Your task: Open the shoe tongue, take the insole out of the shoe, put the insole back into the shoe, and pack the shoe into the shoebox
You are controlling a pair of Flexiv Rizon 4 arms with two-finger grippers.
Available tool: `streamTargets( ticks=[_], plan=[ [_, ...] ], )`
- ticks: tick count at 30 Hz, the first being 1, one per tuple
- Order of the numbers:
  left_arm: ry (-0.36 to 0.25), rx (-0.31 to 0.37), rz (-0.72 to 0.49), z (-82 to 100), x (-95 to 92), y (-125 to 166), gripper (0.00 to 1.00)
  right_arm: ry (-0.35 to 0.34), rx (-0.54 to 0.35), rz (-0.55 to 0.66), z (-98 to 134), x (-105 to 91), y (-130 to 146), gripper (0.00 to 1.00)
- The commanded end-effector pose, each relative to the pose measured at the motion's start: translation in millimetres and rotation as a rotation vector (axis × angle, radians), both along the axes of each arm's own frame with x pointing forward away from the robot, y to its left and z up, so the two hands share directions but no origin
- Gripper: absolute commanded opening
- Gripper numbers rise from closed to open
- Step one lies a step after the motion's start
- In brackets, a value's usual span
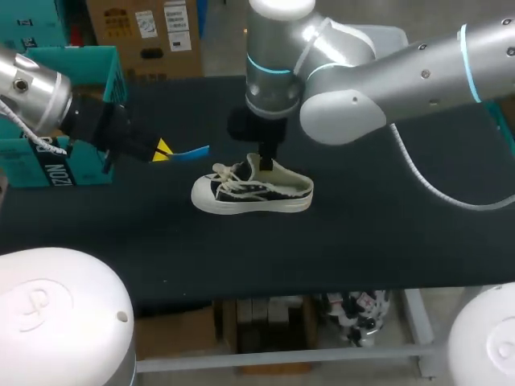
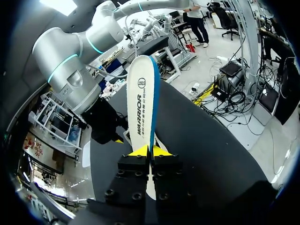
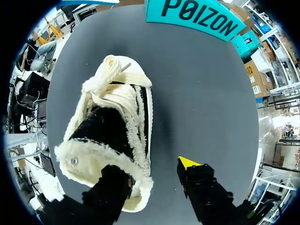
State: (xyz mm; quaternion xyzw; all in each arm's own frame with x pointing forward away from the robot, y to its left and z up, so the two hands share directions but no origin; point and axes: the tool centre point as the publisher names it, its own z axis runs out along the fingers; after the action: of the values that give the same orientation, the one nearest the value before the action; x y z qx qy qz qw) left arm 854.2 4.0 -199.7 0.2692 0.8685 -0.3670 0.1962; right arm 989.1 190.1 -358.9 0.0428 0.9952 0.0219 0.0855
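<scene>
shoe (image 1: 251,193) toe left, insole (image 1: 189,151) tip right

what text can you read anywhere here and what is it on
"WARRIOR": runs along the insole, which the left gripper holds.
Round stamp and the small print next to that word on the insole: too small to read.
"POIZON": large dark letters on the wall of the shoebox.
No text shows on the shoe.
</scene>
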Motion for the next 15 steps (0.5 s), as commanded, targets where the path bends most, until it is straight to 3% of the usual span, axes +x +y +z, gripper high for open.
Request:
streamTargets(
  ticks=[1, 6, 15],
  plan=[
    [-0.001, 0.001, 0.004, 0.1, -1.9, 0.4, 0.00, 0.019, -0.084, -0.015, -2.1, 3.8, 3.2, 0.00],
    [0.000, 0.005, 0.004, -0.2, -1.8, 0.1, 0.00, 0.025, -0.083, -0.032, 0.2, 2.3, -2.1, 0.00],
    [-0.010, 0.014, -0.027, 0.5, -0.7, -5.6, 0.00, 0.035, -0.015, -0.204, 16.9, 1.8, -18.1, 0.00]
  ],
)
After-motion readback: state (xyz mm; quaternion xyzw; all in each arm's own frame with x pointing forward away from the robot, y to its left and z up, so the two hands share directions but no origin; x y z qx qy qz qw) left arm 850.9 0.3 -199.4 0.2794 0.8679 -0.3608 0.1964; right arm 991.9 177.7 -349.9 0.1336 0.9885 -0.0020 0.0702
